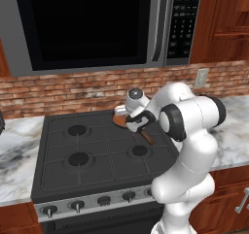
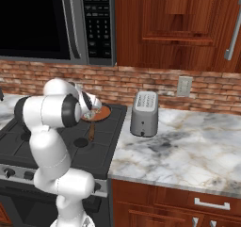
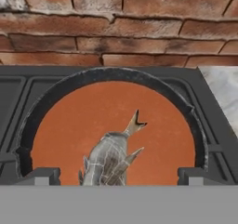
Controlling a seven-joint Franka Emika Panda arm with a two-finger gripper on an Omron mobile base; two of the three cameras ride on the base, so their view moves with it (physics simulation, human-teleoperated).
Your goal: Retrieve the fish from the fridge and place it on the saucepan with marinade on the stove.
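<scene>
light: even, bright | shadows: faint | focus: soft, low-resolution render

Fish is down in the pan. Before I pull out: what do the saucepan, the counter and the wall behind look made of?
Saucepan: dark matte metal by its grey rim, marinade covering the inside. Counter: polished marble or similar stone, white with grey veining. Wall: rough red-brown brick with pale mortar lines.

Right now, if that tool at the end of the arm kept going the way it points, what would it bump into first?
Most likely the fish, lying between the open tool's tips on the reddish marinade in the saucepan. How close it is remains hard to judge.
</scene>
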